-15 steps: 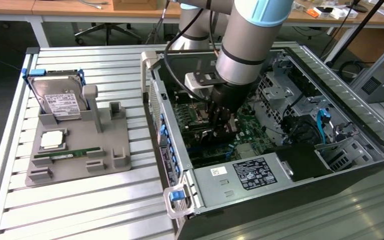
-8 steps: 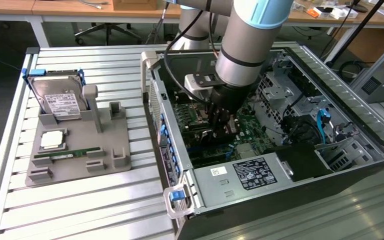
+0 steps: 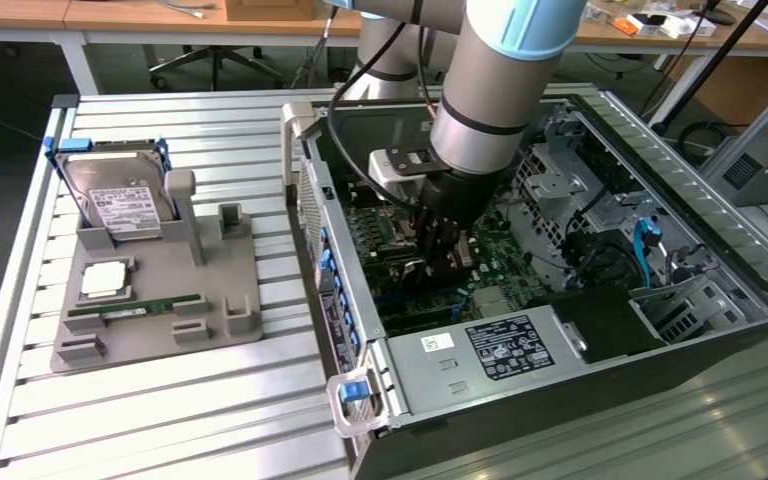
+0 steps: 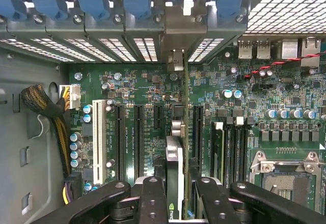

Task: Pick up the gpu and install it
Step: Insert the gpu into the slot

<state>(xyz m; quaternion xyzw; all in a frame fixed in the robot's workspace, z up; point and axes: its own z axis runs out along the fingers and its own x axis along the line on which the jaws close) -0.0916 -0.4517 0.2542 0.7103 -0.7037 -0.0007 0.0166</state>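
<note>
Fingers clamp the gpu edge-on — above the motherboard slots.

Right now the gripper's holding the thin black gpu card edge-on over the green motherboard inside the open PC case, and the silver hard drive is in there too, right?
One error: the silver hard drive stands outside the case, on the grey holder, per the exterior view. The gripper does hold the gpu over the motherboard.

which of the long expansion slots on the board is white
The single white slot beside the row of small capacitors, nearest the black-and-yellow cable bundle; the other long slots are black.
</note>
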